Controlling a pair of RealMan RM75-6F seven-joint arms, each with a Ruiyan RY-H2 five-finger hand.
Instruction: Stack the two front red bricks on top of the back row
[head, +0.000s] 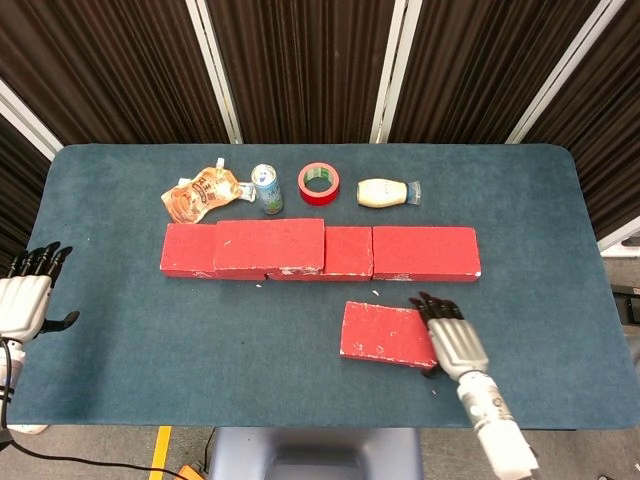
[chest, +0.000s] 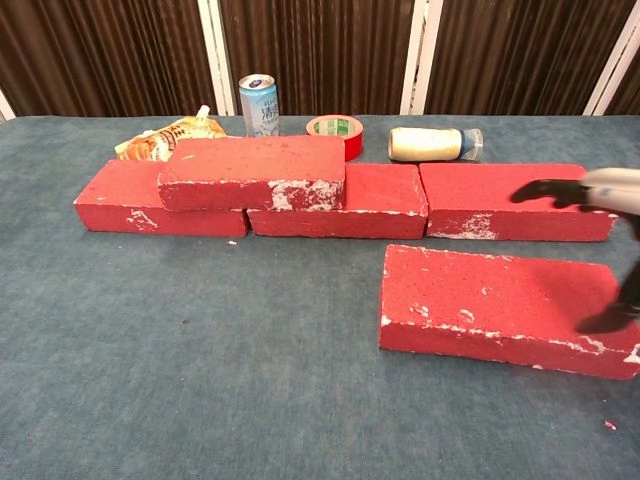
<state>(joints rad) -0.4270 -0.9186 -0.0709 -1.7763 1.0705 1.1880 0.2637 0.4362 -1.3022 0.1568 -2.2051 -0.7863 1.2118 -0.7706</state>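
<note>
Right hand (head: 447, 333) lay over right end of loose flat red brick (head: 387, 334) at lower centre of frame, fingers spread, grasping nothing. Left hand (head: 24, 298) hung at left edge, off blue worktop (head: 150, 330), fingers apart, empty. Row of red bricks (head: 420, 252) sat mid-frame; one stacked red brick (head: 268, 245) on top.
</note>
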